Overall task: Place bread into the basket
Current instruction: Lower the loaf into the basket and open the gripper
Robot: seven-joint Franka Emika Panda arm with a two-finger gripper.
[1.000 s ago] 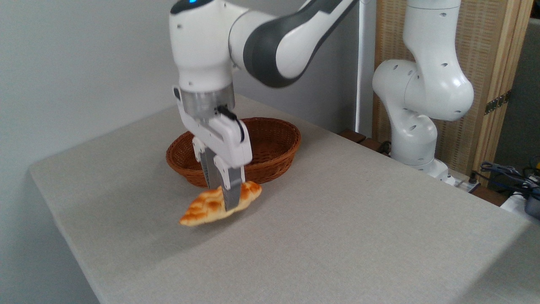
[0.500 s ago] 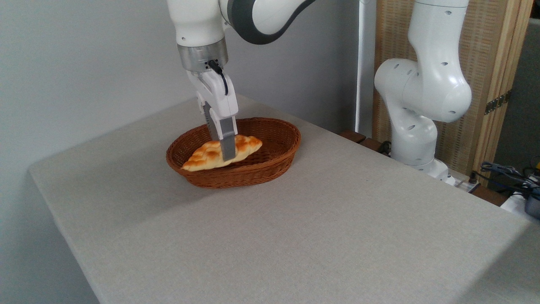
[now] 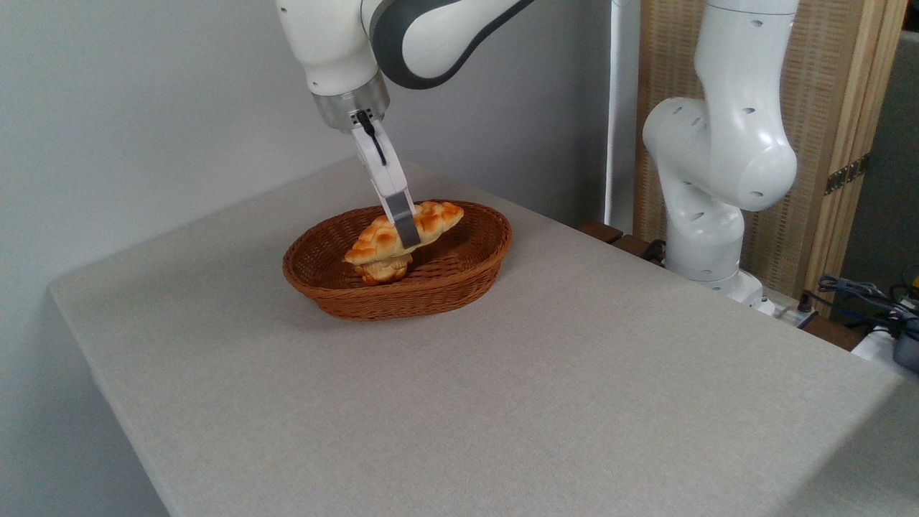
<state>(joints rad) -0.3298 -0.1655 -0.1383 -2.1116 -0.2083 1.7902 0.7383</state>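
Note:
The reddish-brown wicker basket (image 3: 459,276) stands at the back left of the table. My gripper (image 3: 406,235) is opening around the long braided loaf of bread (image 3: 436,217), with a finger on either side of its middle above the inside of the basket, tilted up to the right. Under the loaf's left end, a small round bun (image 3: 380,271) lies in the basket. Only the near finger (image 3: 402,219) shows; the far one is behind the loaf.
The grey table (image 3: 502,402) runs out to edges at the left and front. The arm's white base (image 3: 707,215) stands off the table's right rear side, with cables (image 3: 861,294) and a wooden screen (image 3: 826,108) beyond it.
The gripper has carried the braided loaf from just above the table in front of the basket, back over the rim to above the basket's inside. The bun now shows beneath it.

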